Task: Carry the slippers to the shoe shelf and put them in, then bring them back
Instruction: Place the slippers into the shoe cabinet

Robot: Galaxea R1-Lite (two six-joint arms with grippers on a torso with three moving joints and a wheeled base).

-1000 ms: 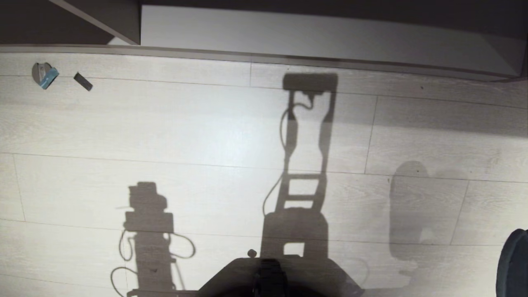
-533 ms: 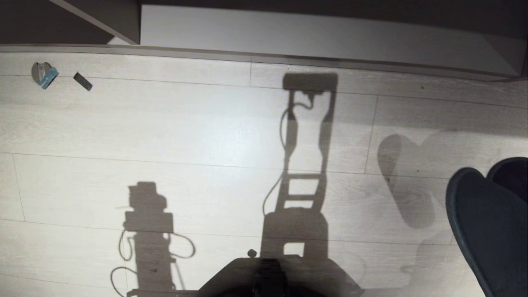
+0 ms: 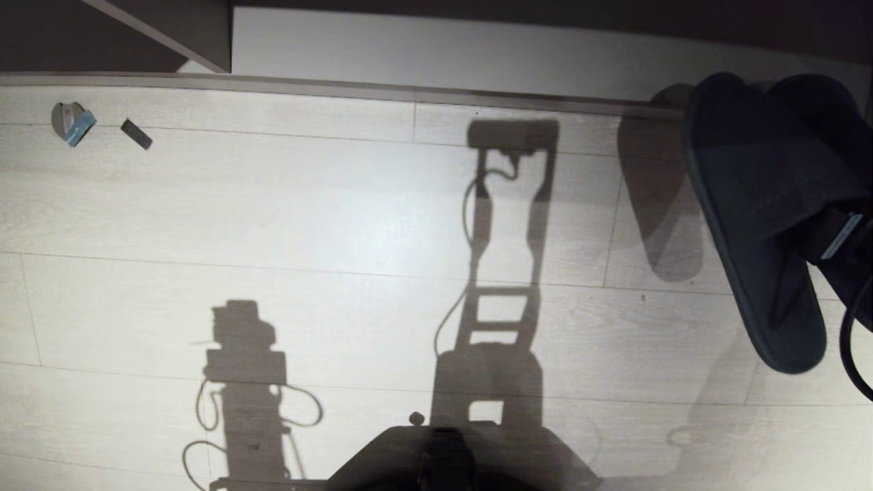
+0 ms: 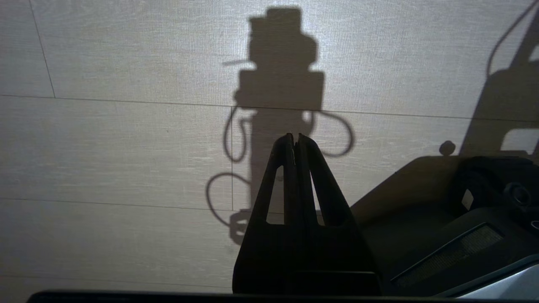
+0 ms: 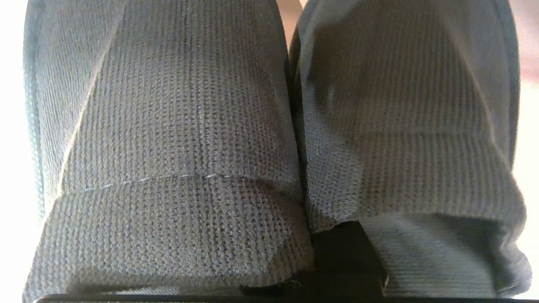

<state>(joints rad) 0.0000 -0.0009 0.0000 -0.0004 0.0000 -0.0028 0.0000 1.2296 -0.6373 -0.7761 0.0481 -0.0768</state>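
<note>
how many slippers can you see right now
2. Both slippers hang side by side off the floor at the head view's right edge, pinched in the right gripper; the outer one is mostly hidden behind the nearer.

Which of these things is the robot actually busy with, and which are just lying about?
Part of the job:
- slippers, held by the right gripper
- shoe shelf

Just lying about:
- small grey-and-blue scrap on the floor
- dark strip beside it

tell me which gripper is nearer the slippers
Right. The right gripper is shut on the slippers, carrying them off the floor. The left gripper hangs shut over bare floor, apart from them.
</note>
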